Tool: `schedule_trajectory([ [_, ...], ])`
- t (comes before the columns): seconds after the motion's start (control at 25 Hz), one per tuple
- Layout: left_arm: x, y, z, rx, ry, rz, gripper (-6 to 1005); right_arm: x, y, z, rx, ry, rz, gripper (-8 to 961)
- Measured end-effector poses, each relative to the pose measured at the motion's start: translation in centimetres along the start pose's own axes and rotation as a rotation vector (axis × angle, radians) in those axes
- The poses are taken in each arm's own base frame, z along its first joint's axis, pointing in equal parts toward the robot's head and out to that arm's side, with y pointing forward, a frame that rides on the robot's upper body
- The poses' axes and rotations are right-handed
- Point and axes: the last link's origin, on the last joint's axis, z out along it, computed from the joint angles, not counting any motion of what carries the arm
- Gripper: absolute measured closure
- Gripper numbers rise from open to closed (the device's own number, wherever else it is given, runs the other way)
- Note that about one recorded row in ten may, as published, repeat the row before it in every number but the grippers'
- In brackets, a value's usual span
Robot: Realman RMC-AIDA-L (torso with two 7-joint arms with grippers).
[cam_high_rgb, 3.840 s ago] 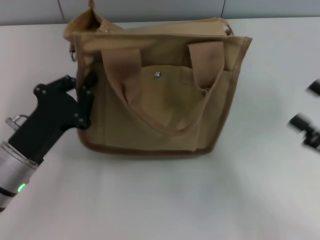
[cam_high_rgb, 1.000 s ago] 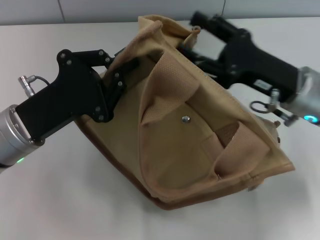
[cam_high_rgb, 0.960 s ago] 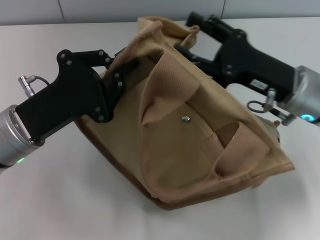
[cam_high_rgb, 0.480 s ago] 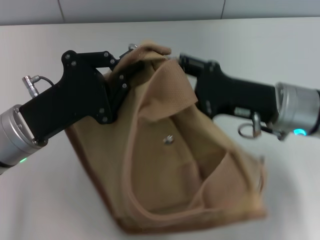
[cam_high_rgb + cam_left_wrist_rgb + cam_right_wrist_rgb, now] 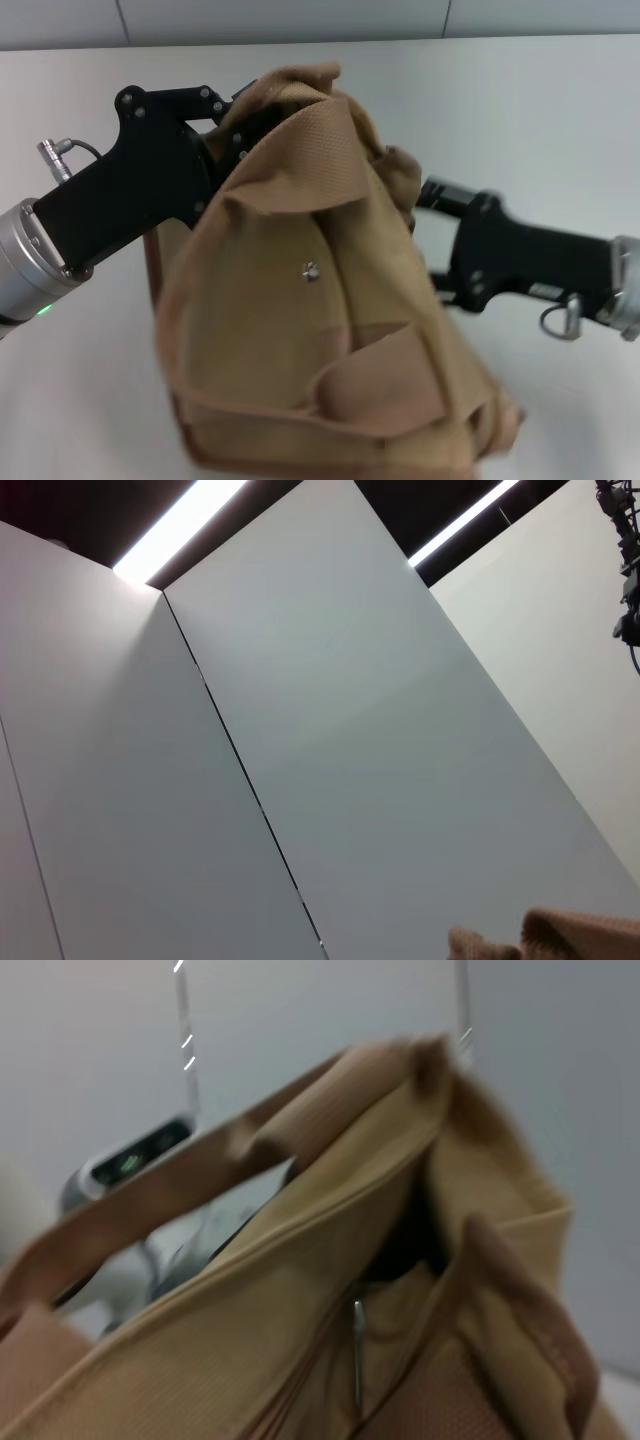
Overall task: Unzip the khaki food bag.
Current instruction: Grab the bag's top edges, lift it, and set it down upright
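Fingers of the left gripper (image 5: 235, 135) were closed on the upper left corner of the khaki food bag (image 5: 320, 320); you could see the canvas bunched directly against the black finger links in the head view. For the right gripper (image 5: 425, 205), its tips were beside the bag's right edge, wide apart and holding nothing.

No brand, label or readable writing showed on the bag or on either arm.

You found the bag hanging tilted between the two grippers, above the white table (image 5: 90, 400), its front face turned toward the head camera. The metal snap (image 5: 311, 270) sat near the middle of the front panel, and one wide webbing handle (image 5: 385, 385) lay folded across the lower front. Brown trim (image 5: 260, 462) ran along the lower edge.

From the right wrist view, you saw the bag's top edge close up, with a slim metal zipper pull (image 5: 357, 1355) hanging down among the folds of fabric. Contents of the bag were not visible to you.
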Motion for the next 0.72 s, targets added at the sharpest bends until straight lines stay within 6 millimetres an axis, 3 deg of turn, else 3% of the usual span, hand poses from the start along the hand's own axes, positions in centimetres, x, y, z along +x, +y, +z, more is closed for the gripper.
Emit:
schedule_trajectory([
  [0.2,0.0,0.0,0.0,0.000,0.002,0.001,883,-1.6,0.6,-2.2,0.088,-0.263,-0.054,119],
  [0.48,0.0,0.0,0.1,-0.005,0.004,0.000,876,-1.0,0.6,-1.9,0.134,-0.223,-0.270,123],
  [0.72,0.0,0.0,0.2,-0.011,0.008,0.000,871,-0.8,0.3,-1.5,0.141,-0.194,-0.351,126],
])
